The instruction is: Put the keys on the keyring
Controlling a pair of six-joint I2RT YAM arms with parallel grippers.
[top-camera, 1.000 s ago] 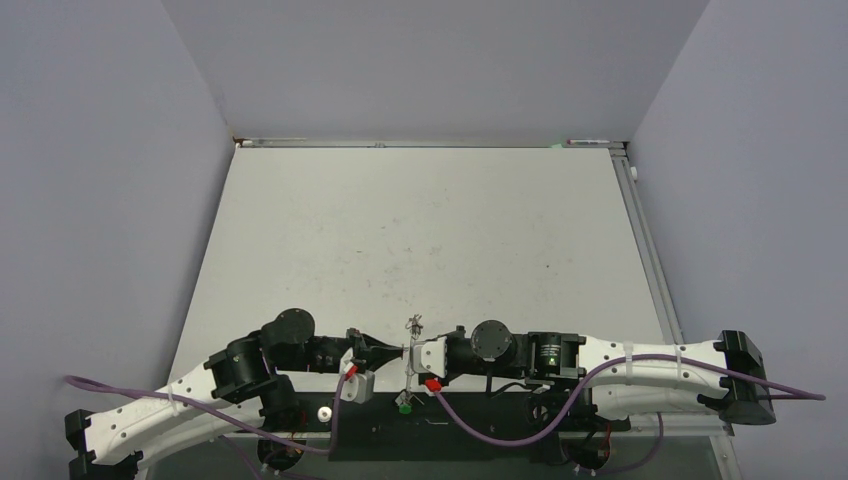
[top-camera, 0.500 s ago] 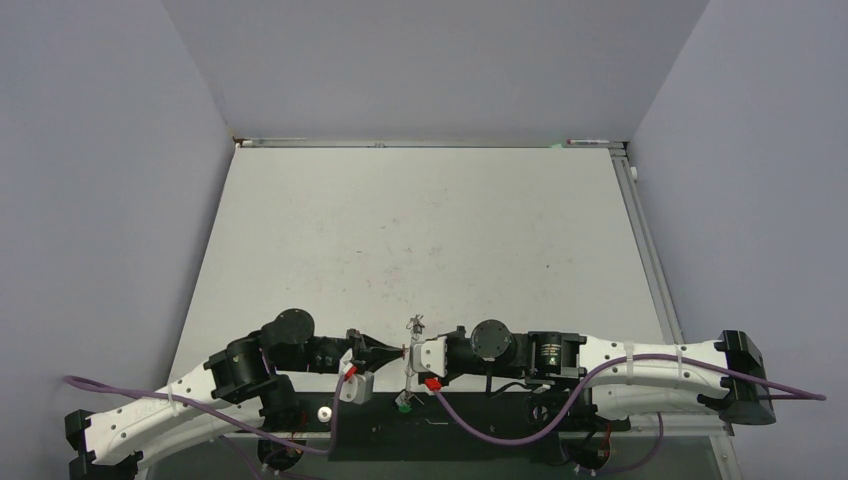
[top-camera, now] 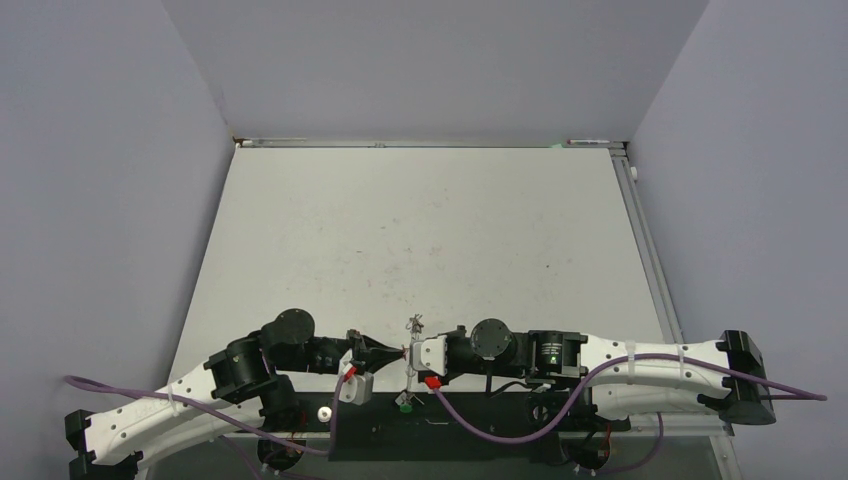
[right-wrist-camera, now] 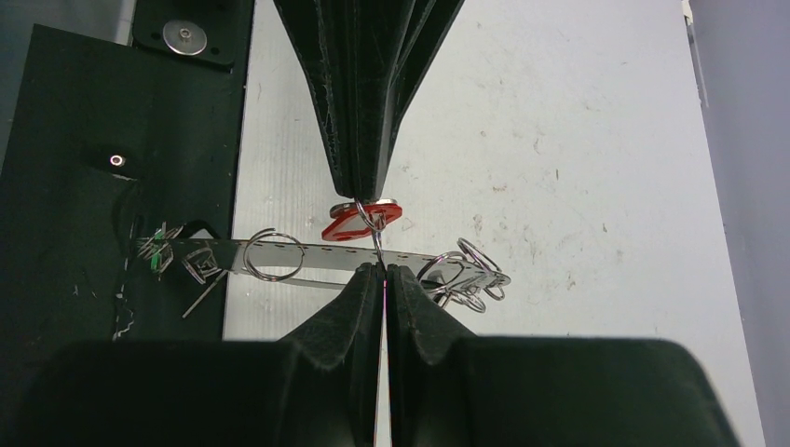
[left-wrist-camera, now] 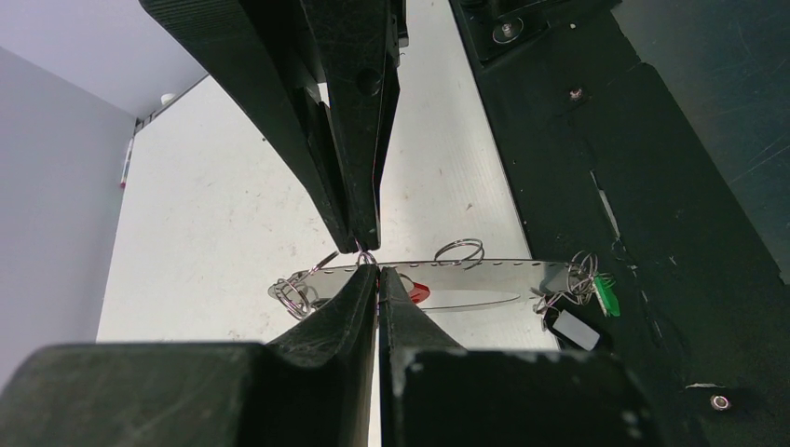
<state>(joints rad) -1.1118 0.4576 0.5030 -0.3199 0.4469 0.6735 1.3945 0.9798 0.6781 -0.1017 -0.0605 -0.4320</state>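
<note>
My left gripper (top-camera: 399, 351) and right gripper (top-camera: 413, 353) meet tip to tip at the near table edge, both shut. In the right wrist view my right gripper (right-wrist-camera: 384, 268) pinches a thin wire ring (right-wrist-camera: 374, 222). The ring threads the red-tagged key (right-wrist-camera: 361, 226), which the left gripper (right-wrist-camera: 360, 197) holds from the side. In the left wrist view my left gripper (left-wrist-camera: 377, 271) is shut by the red tag (left-wrist-camera: 417, 291). A long flat metal strip lies behind with split rings (right-wrist-camera: 275, 254). The green-tagged key (left-wrist-camera: 607, 294) hangs at its end.
A black base plate (left-wrist-camera: 652, 186) borders the white table (top-camera: 420, 240) at the near edge. A small pale tag (left-wrist-camera: 571, 329) lies beside the green one. A cluster of rings (right-wrist-camera: 466, 276) sits at the strip's other end. Grey walls enclose the table.
</note>
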